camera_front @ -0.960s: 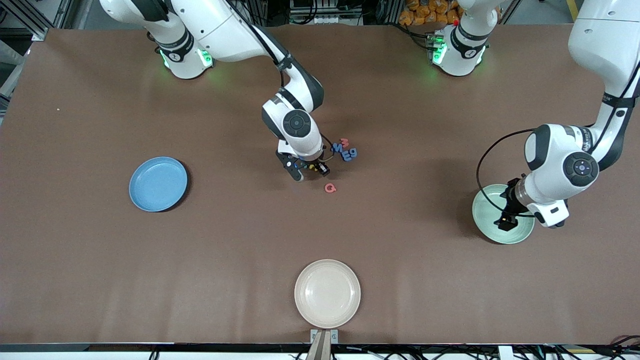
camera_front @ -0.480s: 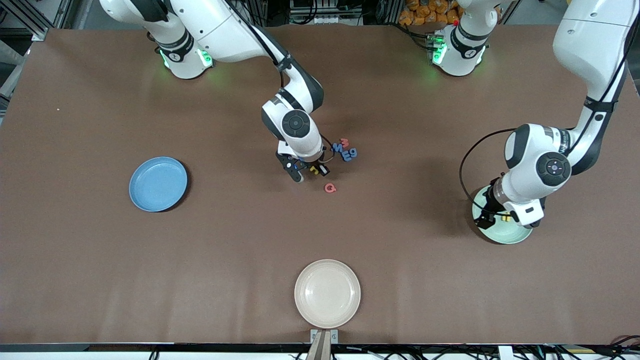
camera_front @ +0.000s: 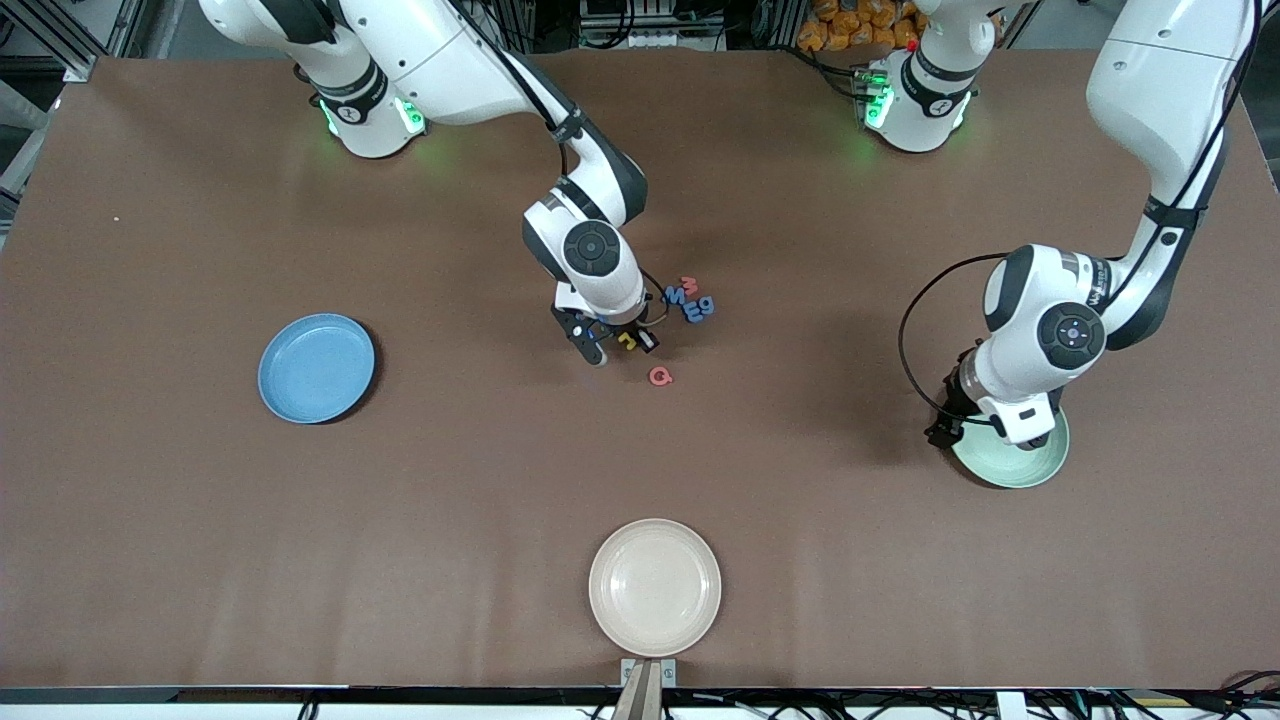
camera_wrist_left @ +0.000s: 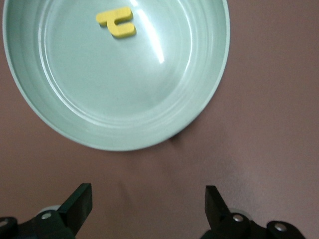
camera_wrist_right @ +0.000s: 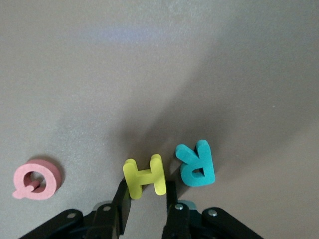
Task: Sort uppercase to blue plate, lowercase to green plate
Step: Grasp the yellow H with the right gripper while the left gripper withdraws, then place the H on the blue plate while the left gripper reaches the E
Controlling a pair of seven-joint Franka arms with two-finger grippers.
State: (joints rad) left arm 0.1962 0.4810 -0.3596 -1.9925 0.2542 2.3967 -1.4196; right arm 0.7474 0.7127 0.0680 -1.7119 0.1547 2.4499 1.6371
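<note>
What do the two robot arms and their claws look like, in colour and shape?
Both arms are glossy white with dark grey joints and round dark caps. Each base glows green. A thin black cable loops beside each wrist. The left claw and the right claw are black, each with two flat fingers.

Yellow H (camera_wrist_right: 145, 178) upright between right hand's (camera_wrist_right: 147, 203) fingers.

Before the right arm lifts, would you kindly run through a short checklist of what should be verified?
1. Right claw shut on the yellow H: ok.
2. Teal R outside the grip: ok, though close beside.
3. Blue plate free to receive it: ok.
4. Left claw open, off the green plate: ok.
5. Yellow lowercase letter in green plate: ok.
</note>
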